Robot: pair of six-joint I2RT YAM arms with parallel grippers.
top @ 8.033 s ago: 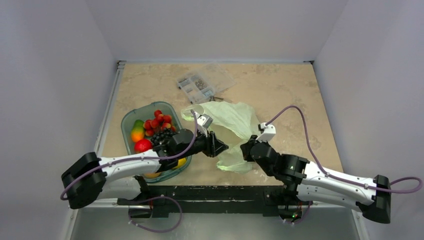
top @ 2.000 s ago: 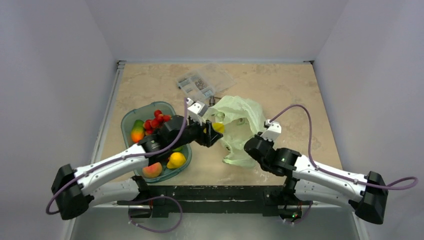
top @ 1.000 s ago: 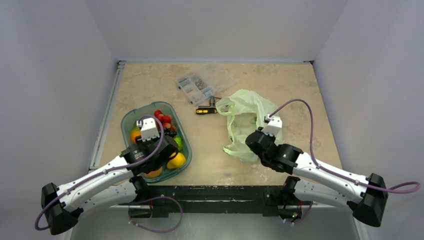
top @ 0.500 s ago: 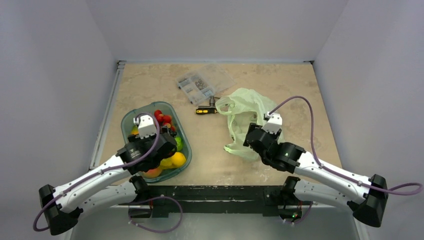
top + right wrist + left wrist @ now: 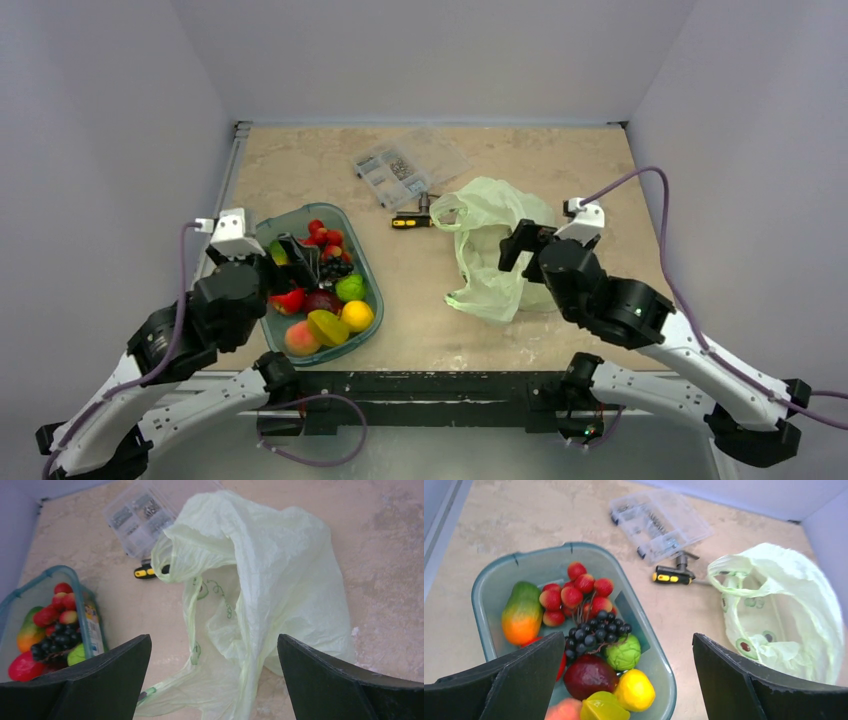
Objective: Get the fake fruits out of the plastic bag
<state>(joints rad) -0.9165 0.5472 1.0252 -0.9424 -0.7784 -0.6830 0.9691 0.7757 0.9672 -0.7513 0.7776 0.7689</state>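
Note:
The pale green plastic bag (image 5: pixel 495 250) lies crumpled but puffed up on the table; no fruit shows inside it (image 5: pixel 270 580). The fake fruits lie in the teal tray (image 5: pixel 262 232): a dark grape bunch (image 5: pixel 596 630), a dark red round fruit (image 5: pixel 590 676) and a yellow-green oblong piece (image 5: pixel 601 707). My left gripper (image 5: pixel 296 262) hovers open above the tray's left half, holding nothing (image 5: pixel 628 645). My right gripper (image 5: pixel 520 243) hangs open above the bag's middle, clear of the plastic (image 5: pixel 214 637).
The tray also holds a strawberry cluster (image 5: pixel 574 590), a mango-like fruit (image 5: pixel 521 612), a green ball (image 5: pixel 623 652), a yellow fruit (image 5: pixel 635 690) and a peach (image 5: pixel 300 340). A clear parts box (image 5: pixel 408 165) and a yellow-black screwdriver (image 5: pixel 412 221) lie behind the bag.
The right gripper has opened, let go of the bag and risen. The left gripper has opened fully and drawn back and up, toward the tray's left side.

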